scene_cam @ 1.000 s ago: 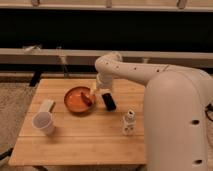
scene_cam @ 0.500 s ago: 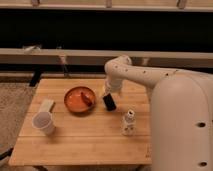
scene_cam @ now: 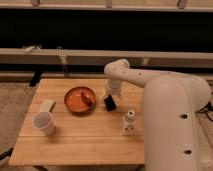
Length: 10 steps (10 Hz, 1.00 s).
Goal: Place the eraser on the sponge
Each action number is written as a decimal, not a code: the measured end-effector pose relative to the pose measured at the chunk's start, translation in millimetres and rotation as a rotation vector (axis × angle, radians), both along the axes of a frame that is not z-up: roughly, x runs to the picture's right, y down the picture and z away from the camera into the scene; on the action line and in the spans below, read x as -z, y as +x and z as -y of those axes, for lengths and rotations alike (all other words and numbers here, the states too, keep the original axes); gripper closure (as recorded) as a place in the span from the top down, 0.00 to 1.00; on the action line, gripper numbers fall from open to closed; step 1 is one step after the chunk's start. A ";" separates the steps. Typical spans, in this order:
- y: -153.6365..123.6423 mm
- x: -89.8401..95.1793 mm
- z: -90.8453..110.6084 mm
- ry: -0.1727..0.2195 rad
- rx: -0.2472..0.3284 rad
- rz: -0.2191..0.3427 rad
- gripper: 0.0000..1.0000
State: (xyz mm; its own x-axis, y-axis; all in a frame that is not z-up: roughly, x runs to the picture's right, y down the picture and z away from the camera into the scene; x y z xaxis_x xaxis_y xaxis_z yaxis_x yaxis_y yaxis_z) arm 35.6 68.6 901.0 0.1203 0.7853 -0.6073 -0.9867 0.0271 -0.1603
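Table (scene_cam: pixel 75 137): pale wood grain. Bowl (scene_cam: pixel 69 98): orange; piece (scene_cam: pixel 89 98) inside, reddish-brown. Eraser (scene_cam: pixel 111 105): black, below the white gripper (scene_cam: pixel 108 99). Sponge (scene_cam: pixel 46 106): cream-tan. Cup (scene_cam: pixel 44 123): translucent white. Arm (scene_cam: pixel 150 85): white.

Wood bench (scene_cam: pixel 75 145) carries: orange bowl (scene_cam: pixel 70 100) ctr-left; sponge (scene_cam: pixel 46 106) flat nr left edge; white cup (scene_cam: pixel 44 122) just in front of it; eraser (scene_cam: pixel 110 104) just rt of bowl, jaws spread wide, coming down over it; small white bottle (scene_cam: pixel 128 123) front-rt.

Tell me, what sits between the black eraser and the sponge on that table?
The orange bowl, holding a reddish-brown piece, sits between the eraser and the sponge in the camera view. The gripper is coming down over the eraser.
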 end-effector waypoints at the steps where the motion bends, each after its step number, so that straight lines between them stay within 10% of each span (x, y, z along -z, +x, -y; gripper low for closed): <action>1: 4.3 -4.5 -4.6 -0.012 0.002 -0.006 0.80; 10: 2.4 -22.3 -21.0 -0.075 0.078 -0.025 0.80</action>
State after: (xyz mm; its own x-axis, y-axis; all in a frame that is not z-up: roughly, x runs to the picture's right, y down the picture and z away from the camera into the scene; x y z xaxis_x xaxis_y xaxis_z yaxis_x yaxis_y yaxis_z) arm 38.0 89.6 923.3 0.1640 0.7262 -0.6676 -0.9857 0.0933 -0.1406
